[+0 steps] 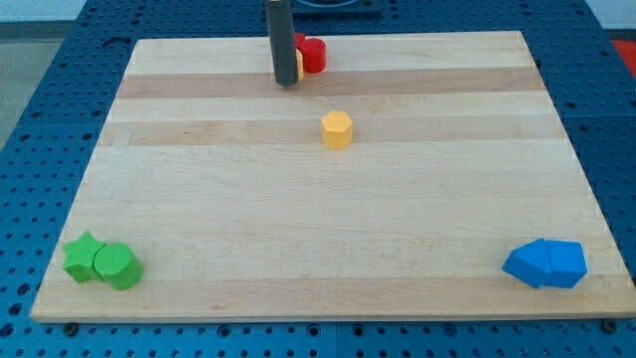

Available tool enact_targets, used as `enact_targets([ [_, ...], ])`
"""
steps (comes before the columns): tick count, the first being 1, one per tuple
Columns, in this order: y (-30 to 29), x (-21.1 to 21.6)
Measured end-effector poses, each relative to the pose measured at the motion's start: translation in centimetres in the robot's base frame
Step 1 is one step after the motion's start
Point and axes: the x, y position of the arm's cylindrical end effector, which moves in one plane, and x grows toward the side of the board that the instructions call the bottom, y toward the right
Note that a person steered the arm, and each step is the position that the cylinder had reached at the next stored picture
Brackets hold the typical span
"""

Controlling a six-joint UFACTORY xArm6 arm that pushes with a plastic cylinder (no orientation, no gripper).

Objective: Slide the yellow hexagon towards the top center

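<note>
The yellow hexagon [337, 129] sits on the wooden board, a little above the middle and slightly right of centre. My tip [286, 83] is the lower end of the dark rod that comes down from the view's top. It rests near the top centre of the board, up and to the left of the yellow hexagon and apart from it. A red block [313, 55] lies just right of the rod at the top edge, with a small yellow block [298, 64] partly hidden behind the rod.
A green star [82, 257] and a green cylinder [117, 266] touch each other at the bottom left corner. Two blue blocks [546, 264] sit together at the bottom right. The wooden board [328, 229] lies on a blue perforated table.
</note>
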Motion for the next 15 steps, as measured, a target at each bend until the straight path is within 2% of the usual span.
enact_targets([
  [3,-1.5,13.3],
  [4,2.0,16.6],
  [5,5.2,16.5],
  [6,7.2,14.5],
  [8,7.5,9.8],
  [9,7.4,10.0],
  [11,6.9,5.2],
  [12,6.9,5.0],
  [13,5.6,7.6],
  [15,4.1,4.9],
])
